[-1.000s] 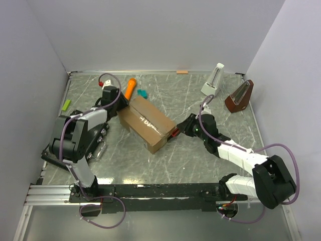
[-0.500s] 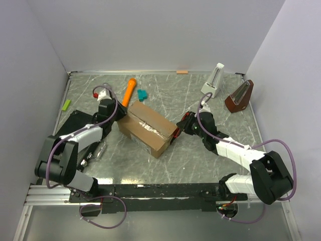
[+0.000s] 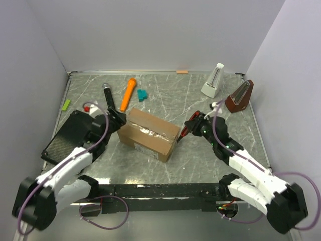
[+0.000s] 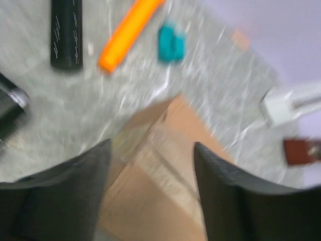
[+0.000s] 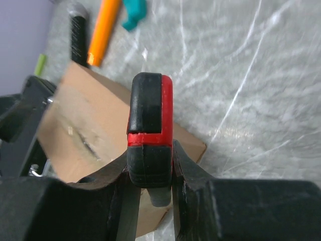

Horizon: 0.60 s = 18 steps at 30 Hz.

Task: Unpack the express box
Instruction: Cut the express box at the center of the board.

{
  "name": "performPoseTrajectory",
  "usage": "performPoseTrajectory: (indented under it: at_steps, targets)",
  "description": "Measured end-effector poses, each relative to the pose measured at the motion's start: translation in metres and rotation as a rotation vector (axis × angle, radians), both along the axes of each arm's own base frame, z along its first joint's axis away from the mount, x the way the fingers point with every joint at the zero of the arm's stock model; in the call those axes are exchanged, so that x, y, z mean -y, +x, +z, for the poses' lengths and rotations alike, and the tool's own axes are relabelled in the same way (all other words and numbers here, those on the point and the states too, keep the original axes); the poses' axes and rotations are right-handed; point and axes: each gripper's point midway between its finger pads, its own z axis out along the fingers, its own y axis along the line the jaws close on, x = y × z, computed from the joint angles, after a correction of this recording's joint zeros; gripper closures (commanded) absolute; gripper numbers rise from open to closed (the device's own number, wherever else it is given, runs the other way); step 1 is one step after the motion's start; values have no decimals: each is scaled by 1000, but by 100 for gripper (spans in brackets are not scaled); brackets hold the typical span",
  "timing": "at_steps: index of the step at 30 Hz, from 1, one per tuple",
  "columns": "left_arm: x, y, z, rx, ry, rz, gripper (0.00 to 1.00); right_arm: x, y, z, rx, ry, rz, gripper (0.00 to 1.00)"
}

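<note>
The express box (image 3: pixel 150 133) is a brown carton with a clear tape strip along its top, lying closed at the table's middle. My left gripper (image 3: pixel 117 120) sits at its left end. In the left wrist view, blurred, the left gripper (image 4: pixel 150 165) stands open, its dark fingers (image 4: pixel 75 191) apart above the express box (image 4: pixel 165 201). My right gripper (image 3: pixel 193 125) is at the box's right end. In the right wrist view the right gripper (image 5: pixel 150 168) is shut on a red and black tool (image 5: pixel 149 130), which points at the express box (image 5: pixel 85 130).
An orange cylinder (image 3: pixel 129 92), a teal piece (image 3: pixel 142 94) and a black cylinder (image 3: pixel 107 93) lie behind the box. A flat black case (image 3: pixel 67 135) lies at the left. A white object (image 3: pixel 213 80) and a brown wedge-shaped object (image 3: pixel 239 95) stand at the back right.
The box has turned and slid toward the front. My left arm has lifted and drawn back and its jaws have widened. My right arm has shifted right, still gripping the tool.
</note>
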Motion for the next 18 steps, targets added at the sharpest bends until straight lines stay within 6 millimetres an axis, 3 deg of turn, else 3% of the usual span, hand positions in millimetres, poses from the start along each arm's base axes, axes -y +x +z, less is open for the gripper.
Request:
performPoseTrajectory:
  at_steps: [1, 2, 5, 8, 11, 15, 18]
  targets:
    - [-5, -1, 14, 36, -4, 21, 15, 4, -2, 8, 27, 0, -6, 100]
    - [-9, -1, 27, 66, -12, 40, 14, 7, -4, 14, 45, -2, -12, 100]
    - [-14, 6, 71, 145, -15, 72, 13, 17, -11, 24, 77, -25, -31, 100]
    - [-2, 7, 93, 185, -16, -1, 14, 19, -20, 25, 80, -42, -6, 100]
    - [42, -6, 109, 248, -62, -271, 13, 4, -36, 41, 127, -2, 117, 100]
    - [106, -51, 126, 354, -198, -691, 3, -25, -61, 72, 166, 74, 333, 100]
    - [136, -85, 127, 373, -266, -909, 3, -45, -77, 95, 188, 144, 475, 100]
